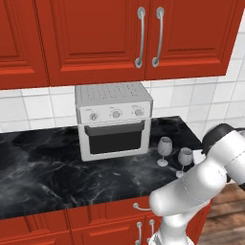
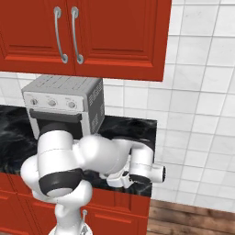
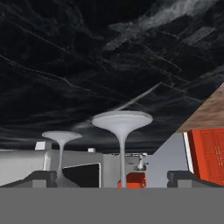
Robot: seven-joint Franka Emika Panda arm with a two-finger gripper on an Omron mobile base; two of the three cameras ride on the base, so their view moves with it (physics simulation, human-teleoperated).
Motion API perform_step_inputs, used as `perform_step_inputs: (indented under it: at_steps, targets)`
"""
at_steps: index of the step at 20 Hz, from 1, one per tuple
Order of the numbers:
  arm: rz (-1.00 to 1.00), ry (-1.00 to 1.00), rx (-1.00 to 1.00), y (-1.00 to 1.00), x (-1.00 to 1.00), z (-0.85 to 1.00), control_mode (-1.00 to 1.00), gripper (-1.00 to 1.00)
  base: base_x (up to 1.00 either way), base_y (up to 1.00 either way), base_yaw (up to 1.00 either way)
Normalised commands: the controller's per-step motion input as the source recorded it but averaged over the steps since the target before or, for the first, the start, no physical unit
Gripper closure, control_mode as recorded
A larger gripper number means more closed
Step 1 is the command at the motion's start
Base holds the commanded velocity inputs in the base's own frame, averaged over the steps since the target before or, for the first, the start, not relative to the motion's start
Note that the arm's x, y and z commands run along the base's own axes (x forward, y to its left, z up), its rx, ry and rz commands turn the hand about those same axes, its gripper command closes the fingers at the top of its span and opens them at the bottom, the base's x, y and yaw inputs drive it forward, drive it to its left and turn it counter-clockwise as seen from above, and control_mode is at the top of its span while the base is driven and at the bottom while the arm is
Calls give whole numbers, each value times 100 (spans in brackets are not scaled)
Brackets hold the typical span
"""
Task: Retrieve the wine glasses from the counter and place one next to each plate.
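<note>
My two-finger gripper (image 3: 111, 177) stands spread wide, empty, level with two small clear stemmed wine glasses (image 1: 164, 150) on the black white-veined marble counter (image 1: 57, 167), beside a boxy silver toaster oven (image 1: 113, 119).

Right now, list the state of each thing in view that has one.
Near glass: upright on the counter, not held.
Far glass: upright on the counter, apart from the near one.
Toaster oven: door shut.
Upper cabinets: doors shut.
Gripper: open, holding nothing, a glass foot between its fingertips in the hand view.
</note>
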Motion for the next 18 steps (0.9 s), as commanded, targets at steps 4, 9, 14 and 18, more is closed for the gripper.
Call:
perform_step_inputs:
  at_steps: [4,9,14,18]
  targets:
    - [0,0,0,6,11,-15,-100,-100,0,0,0]
    - [0,4,0,13,16,-10,-100,-100,0,0,0]
    - [0,9,0,14,11,-4,-100,-100,0,0,0]
    - [0,8,0,8,2,-3,-100,-100,0,0,0]
